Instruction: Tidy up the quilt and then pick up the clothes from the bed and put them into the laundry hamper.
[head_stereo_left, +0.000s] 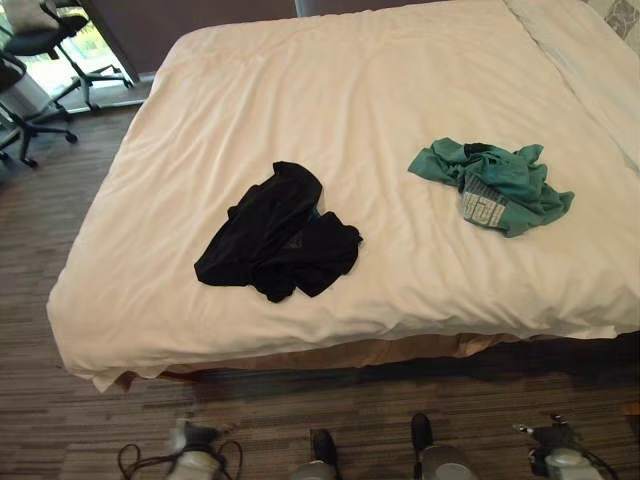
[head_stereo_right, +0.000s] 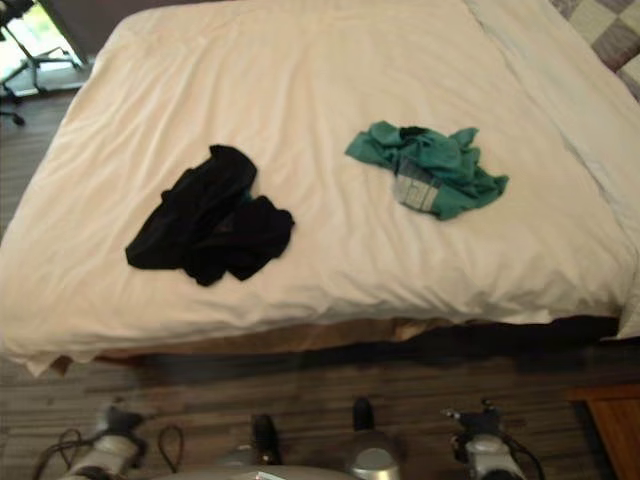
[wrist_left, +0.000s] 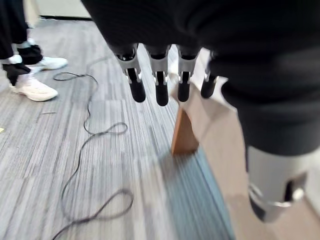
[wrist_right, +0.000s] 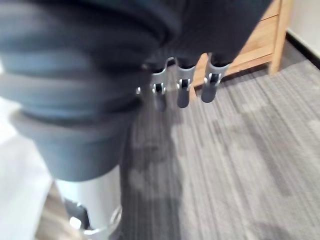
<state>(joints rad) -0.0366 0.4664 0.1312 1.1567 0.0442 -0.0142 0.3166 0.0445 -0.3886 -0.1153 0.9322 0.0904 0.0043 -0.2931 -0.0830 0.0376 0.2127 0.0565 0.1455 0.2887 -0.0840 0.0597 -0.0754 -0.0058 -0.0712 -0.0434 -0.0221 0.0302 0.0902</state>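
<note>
Standing: at the long side of the bed (head_stereo_left: 100, 330), both arms hanging low, nothing in hand.
Quilt: the cream quilt (head_stereo_left: 350, 100) lies spread flat over the bed with only soft wrinkles; by my judgement the tidying part looks done, or close to it.
Black garment: a crumpled black garment (head_stereo_left: 275, 235) sits on the quilt near the bed's near edge, toward the robot's left.
Green garment: a crumpled green garment (head_stereo_left: 495, 180) lies well apart from the black one, farther right and a little farther back, with a pale patch of lining or label showing.
Left hand: the left hand (wrist_left: 157, 75) hangs beside the bed's corner over the grey floor (wrist_left: 75, 165), fingers straight and relaxed, empty.
Right hand: the right hand (wrist_right: 182, 82) hangs over the floor near a wooden cabinet (wrist_right: 260, 35), fingers seemingly straight and empty, though the view is blurred.
Handling: both garments should be light, limp and floppy; they will sag and trail once lifted.
Where to hold: pinch a raised fold at the top of each heap, gathering several layers so no sleeve drags.
Bystander: a person's shoes (wrist_left: 32, 85) stand on the floor beyond the left hand.
Background: an office chair (head_stereo_left: 50, 40) stands past the bed's far left corner.
</note>
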